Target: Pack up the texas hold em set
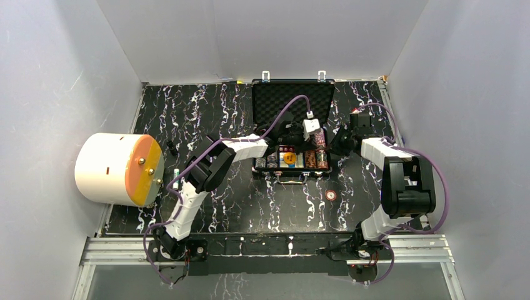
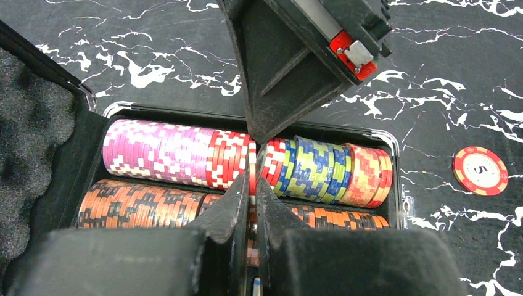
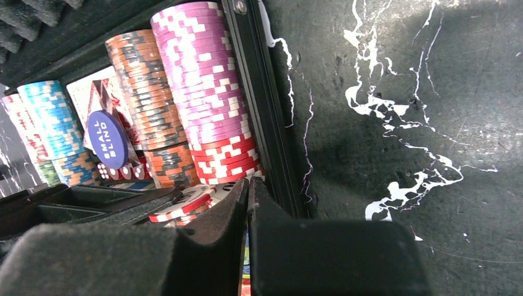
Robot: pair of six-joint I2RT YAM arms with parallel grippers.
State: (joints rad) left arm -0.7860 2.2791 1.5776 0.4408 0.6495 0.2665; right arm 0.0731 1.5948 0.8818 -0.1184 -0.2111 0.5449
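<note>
From above, we see the briefcase (image 1: 292, 100) open at the middle of the far edge, left gripper (image 1: 309, 144) and right gripper (image 1: 331, 142) over its tray; a loose chip (image 1: 330, 195) lies toward the near edge; left wrist: fingers pinch a red-and-white chip (image 2: 252, 166) among the poker chips (image 2: 166, 151); right wrist: fingers pressed together beside the case rim (image 3: 265, 123)

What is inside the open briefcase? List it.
In the briefcase: rows of poker chips, a blue SMALL BLIND button, a card deck. The left claw and right claw cover part of the rows.
</note>
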